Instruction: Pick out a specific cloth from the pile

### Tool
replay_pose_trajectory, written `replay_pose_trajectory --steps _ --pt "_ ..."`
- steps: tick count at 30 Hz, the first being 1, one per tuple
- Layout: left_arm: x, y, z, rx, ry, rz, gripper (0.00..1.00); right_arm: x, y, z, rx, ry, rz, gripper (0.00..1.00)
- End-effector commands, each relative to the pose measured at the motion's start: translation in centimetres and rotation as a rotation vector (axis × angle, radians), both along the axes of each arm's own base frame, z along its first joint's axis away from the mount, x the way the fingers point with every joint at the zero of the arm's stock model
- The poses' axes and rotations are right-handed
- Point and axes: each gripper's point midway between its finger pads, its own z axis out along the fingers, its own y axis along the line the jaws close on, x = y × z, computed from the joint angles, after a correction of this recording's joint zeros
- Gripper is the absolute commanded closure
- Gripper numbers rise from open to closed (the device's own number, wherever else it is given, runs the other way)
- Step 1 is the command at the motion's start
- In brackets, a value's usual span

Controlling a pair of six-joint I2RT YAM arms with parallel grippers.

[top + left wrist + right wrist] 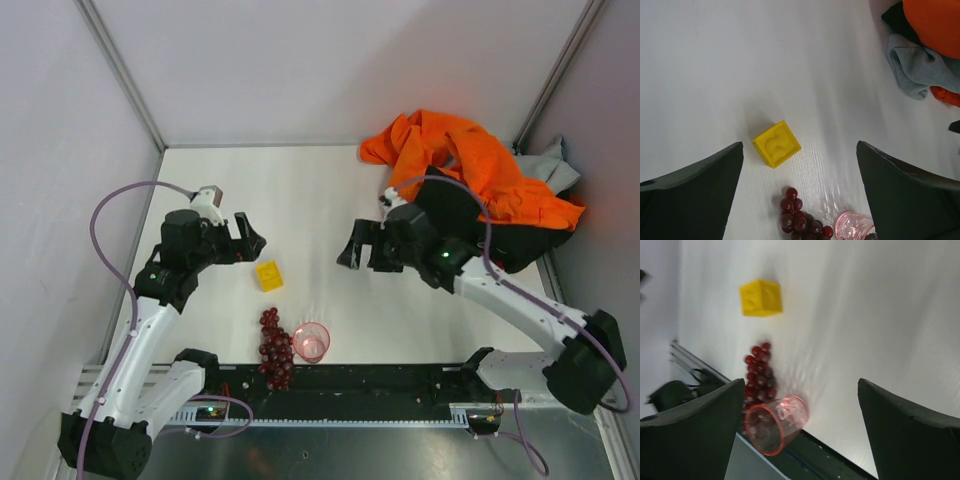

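The pile (pixel 480 180) lies at the table's back right corner: a large bright orange garment (pixel 460 160) on top, a black one (pixel 520 245) under it, a light grey one (pixel 556 165) behind. In the left wrist view a strip of deeper orange-red fabric (pixel 946 95) peeks out beside grey fabric (pixel 915 65); it looks like an edge of the cloth, the rest hidden. My right gripper (pixel 352 252) hangs open just left of the pile, nothing between its fingers (pixel 695 430). My left gripper (pixel 250 240) is open over the table's left half, far from the pile.
A yellow cube (pixel 268 275) sits between the two grippers. A bunch of dark red grapes (pixel 276 350) and a pink clear cup (pixel 312 342) standing upright are near the front rail (pixel 340 385). Walls close in behind and to the right of the pile.
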Motion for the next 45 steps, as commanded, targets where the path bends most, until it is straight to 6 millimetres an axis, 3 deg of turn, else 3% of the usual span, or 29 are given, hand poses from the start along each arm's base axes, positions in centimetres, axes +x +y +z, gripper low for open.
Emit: replay_pose_trajectory --steps 1,8,11,15,21,27,32,38,45 --pt "0.6 0.3 2.6 0.045 -0.064 -0.029 0.00 -0.5 0.0 -4.7 -0.187 0.067 -0.010 0.01" --pt "1.4 1.6 3.0 0.127 -0.023 0.016 0.00 -3.2 1.5 -13.4 -0.375 0.272 0.057 0.02" --pt "1.7 2.2 3.2 0.158 -0.016 0.039 0.00 -4.3 2.8 -15.1 -0.396 0.301 0.085 0.03" --pt "2.1 3.2 3.2 0.212 -0.011 0.067 0.00 -5.0 3.5 -15.5 -0.398 0.307 0.082 0.03" --pt "2.6 4.3 2.4 0.319 0.011 0.115 0.00 -3.8 3.0 -13.3 -0.389 0.227 0.045 0.03" --pt "2.4 3.9 0.2 0.365 0.064 0.111 0.00 -2.5 3.0 -8.4 -0.352 0.124 0.026 0.03" --pt "2.0 4.4 -2.1 0.394 0.115 0.131 0.00 -1.2 1.4 -4.8 -0.358 0.070 -0.051 0.03" --pt "1.6 4.4 -3.6 0.398 0.122 0.146 0.00 0.0 -3.8 -1.2 -0.358 0.037 -0.229 0.02" --pt "1.6 4.2 -4.7 0.420 0.138 0.148 0.00 0.1 -12.6 0.9 -0.402 0.053 -0.481 0.01"
